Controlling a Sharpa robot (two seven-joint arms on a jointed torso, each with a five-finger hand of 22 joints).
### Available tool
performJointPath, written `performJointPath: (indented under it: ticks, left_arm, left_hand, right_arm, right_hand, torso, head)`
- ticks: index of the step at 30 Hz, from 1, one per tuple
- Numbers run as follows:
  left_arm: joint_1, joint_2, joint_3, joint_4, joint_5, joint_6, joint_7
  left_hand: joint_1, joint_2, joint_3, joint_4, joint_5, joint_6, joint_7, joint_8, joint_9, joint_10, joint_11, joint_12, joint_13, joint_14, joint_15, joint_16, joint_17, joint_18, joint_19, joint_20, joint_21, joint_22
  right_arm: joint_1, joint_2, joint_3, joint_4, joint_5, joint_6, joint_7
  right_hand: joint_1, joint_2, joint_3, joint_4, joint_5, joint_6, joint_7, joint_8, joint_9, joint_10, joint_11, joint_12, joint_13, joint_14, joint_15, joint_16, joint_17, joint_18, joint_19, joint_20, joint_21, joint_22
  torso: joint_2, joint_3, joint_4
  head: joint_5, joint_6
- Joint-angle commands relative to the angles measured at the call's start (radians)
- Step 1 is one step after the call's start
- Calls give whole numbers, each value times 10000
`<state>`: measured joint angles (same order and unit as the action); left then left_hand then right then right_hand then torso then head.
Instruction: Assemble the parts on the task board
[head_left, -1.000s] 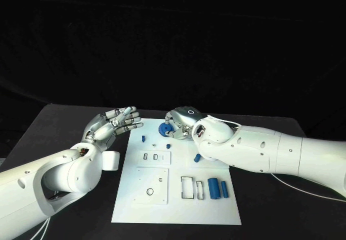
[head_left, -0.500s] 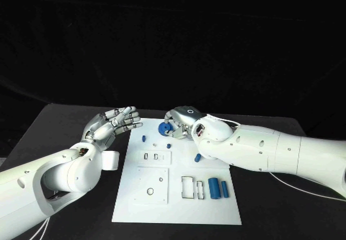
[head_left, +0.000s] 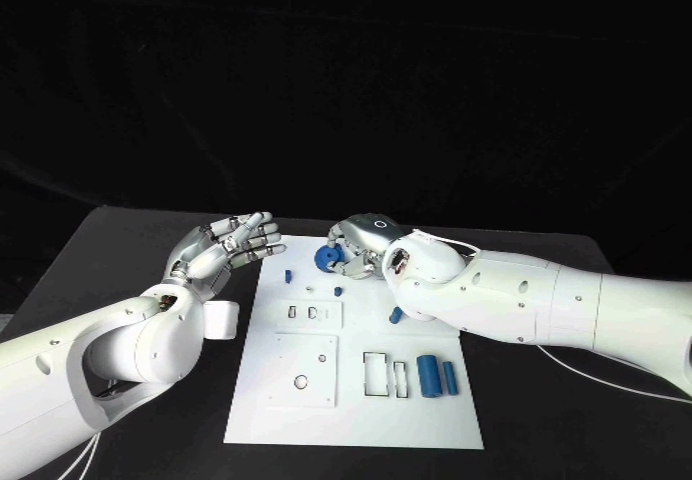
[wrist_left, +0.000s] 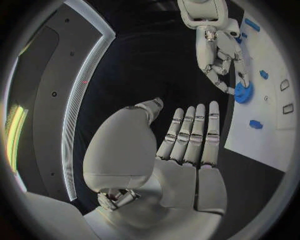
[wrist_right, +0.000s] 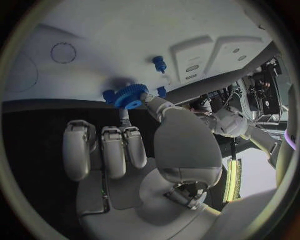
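The white task board lies mid-table. At its far edge my right hand pinches a blue gear between thumb and fingertip; the right wrist view shows the blue gear close over the task board, casting a shadow. My left hand hovers beside the board's far left corner, flat and open, holding nothing. In the left wrist view, beyond the left hand, are the right hand and the gear. Small blue pegs and two blue cylinders lie on the board.
Raised white plates with slots and a round hole sit on the board's left half; rectangular cutouts lie beside the cylinders. Black table surrounds the board. A small blue peg stands near the gear.
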<state>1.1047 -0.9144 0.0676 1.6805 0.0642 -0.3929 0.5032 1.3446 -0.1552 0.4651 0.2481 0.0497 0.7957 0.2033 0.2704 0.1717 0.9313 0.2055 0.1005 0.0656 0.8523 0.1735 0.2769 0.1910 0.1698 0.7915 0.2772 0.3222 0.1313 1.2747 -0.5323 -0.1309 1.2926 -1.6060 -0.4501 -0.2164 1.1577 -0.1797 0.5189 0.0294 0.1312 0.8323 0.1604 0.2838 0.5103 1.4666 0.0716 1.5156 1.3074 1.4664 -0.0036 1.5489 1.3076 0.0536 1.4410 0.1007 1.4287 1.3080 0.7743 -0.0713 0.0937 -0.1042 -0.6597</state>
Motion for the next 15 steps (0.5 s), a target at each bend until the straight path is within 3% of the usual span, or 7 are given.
performJointPath:
  ticks: [1, 6, 11, 15]
  left_arm:
    - [12, 17, 8, 10, 15, 112, 64]
    - [12, 19, 8, 3, 15, 112, 59]
    - [11, 24, 8, -3, 15, 111, 52]
    - [11, 37, 8, -9, 15, 115, 47]
  left_hand:
    - [42, 50, 74, -26, 11, -29, 601, -80, -18, -15, 73, -83, -4, -39, 10, -46, 23, 111, -19, 26, -14, -18]
    - [42, 50, 74, -26, 11, -29, 601, -80, -18, -15, 73, -83, -4, -39, 10, -46, 23, 111, -19, 26, -14, -18]
    - [42, 50, 74, -26, 11, -29, 601, -80, -18, -15, 73, -83, -4, -39, 10, -46, 23, 111, -19, 26, -14, -18]
    - [42, 50, 74, -26, 11, -29, 601, -80, -18, -15, 73, -83, -4, -39, 10, -46, 23, 111, -19, 26, -14, -18]
  right_arm:
    - [-35, -24, -28, -42, 85, 279, 6]
    - [-37, -53, -29, -46, 114, 248, -3]
    - [-37, -72, -29, -48, 171, 160, 30]
    - [-37, -83, -30, -38, 202, 119, 77]
  right_hand:
    - [-68, -10, -45, 39, -42, -76, 21, -40, 7, 490, 63, -63, 1905, 849, 91, 24, 1690, -41, -3, 85, -30, 672]
    - [-81, 1, -48, 55, -36, -84, 25, -57, 8, 464, 68, -92, 1873, 844, 96, 20, 1669, -43, 3, 91, -25, 682]
    - [-77, -7, -102, 105, -83, -447, 130, -430, -37, 312, 159, -248, 1707, 815, 172, -10, 1555, -8, -93, 163, -146, 556]
    - [-86, -14, -114, 114, -98, -457, 137, -451, -36, 299, 167, -261, 1693, 811, 179, -14, 1536, -3, -105, 170, -161, 540]
  torso:
    - [-3, 4, -7]
    - [-2, 5, 6]
    - [0, 5, 4]
    - [3, 1, -2]
  head:
    - [-7, 5]
    - [-14, 6]
    - [-11, 10]
    - [-17, 18]
